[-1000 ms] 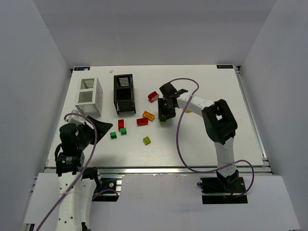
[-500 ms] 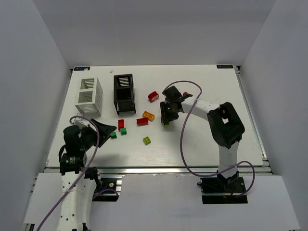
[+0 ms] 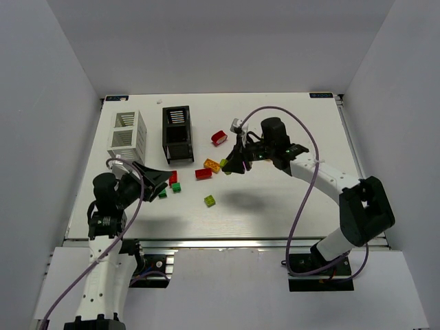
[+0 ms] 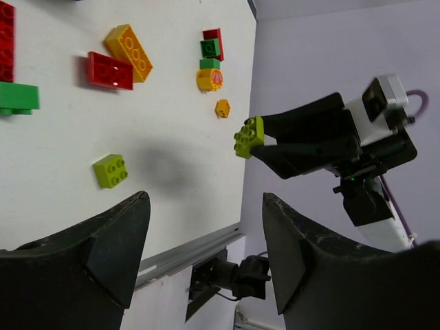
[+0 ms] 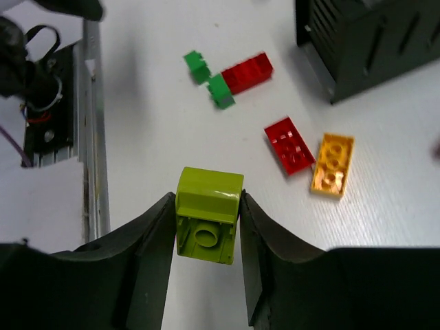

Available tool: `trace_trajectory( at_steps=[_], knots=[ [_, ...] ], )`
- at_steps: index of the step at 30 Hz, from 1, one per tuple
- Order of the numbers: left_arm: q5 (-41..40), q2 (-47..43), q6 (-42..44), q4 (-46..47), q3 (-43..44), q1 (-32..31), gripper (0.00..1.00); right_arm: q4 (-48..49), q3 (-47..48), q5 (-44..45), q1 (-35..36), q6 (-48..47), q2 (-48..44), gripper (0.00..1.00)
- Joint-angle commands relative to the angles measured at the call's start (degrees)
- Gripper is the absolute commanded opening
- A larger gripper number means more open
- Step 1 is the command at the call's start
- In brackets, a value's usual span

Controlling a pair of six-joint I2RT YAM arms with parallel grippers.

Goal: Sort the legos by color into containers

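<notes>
My right gripper (image 3: pixel 230 166) is shut on a yellow-green lego (image 5: pixel 208 223) and holds it in the air above the table, right of the black container (image 3: pixel 177 133). The white container (image 3: pixel 128 137) stands left of the black one. On the table lie red legos (image 3: pixel 203 173) (image 3: pixel 172 177) (image 3: pixel 219 137), an orange one (image 3: pixel 212 165), two dark green ones (image 3: pixel 176 186) (image 3: pixel 162 193) and another yellow-green one (image 3: pixel 209 201). My left gripper (image 3: pixel 155 183) is open and empty, hovering just left of the green legos. The left wrist view shows the held lego (image 4: pixel 248 136).
A round yellow-orange piece (image 4: pixel 209 79), a small orange piece (image 4: pixel 222 108) and a red-and-green pair (image 4: pixel 212 45) lie beyond the right arm in the left wrist view. The table's front rail (image 3: pixel 220 242) runs along the near edge.
My right gripper has shut on the yellow-green lego and lifted it off the table as the arm swung out. My left gripper has moved forward toward the green legos, still open.
</notes>
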Motion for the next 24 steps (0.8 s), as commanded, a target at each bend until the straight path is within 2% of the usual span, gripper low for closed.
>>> trace_trajectory(
  at_steps=[1,2,3,5,6,9,12,18,24],
  knots=[
    [1.6,2.0,-2.5,7.2,1.9,-3.0,0.76,6.4,-3.3,-8.6,0.6,-14.7,-3.6,0.0],
    [0.6,2.5,-3.2,8.4,2.0,-4.1,0.75,6.4,-3.7,-9.3,0.7,-17.0,-5.0,0.0],
    [-0.4,3.6,-3.8,9.7,1.9,-7.9,0.76,6.4,-4.1,-9.3,0.8,-20.3,-5.4,0.0],
    [-2.7,5.1,-5.1,14.1,1.9,-12.2,0.76,6.3,-4.2,-10.3,0.9,-22.5,-6.4,0.0],
    [-5.2,6.7,-5.4,15.6,1.8,-16.8,0.76,6.0,-4.1,-10.6,0.9,-23.4,-6.7,0.0],
    [-9.4,10.1,-6.1,22.6,2.2,-25.3,0.77,6.4,-3.8,-11.2,1.3,-24.9,-7.9,0.0],
    [-11.9,16.9,-5.5,28.4,3.7,-31.9,0.78,6.1,-4.1,-10.5,2.8,-28.4,-9.6,0.0],
    [-14.4,25.0,1.0,25.4,10.7,-37.6,0.79,0.4,-4.4,-7.9,4.4,-36.7,-11.2,0.0],
    [-15.6,27.4,4.7,22.8,14.1,-38.0,0.79,-3.6,-6.0,-7.6,5.7,-42.6,-13.1,0.0]
  ],
)
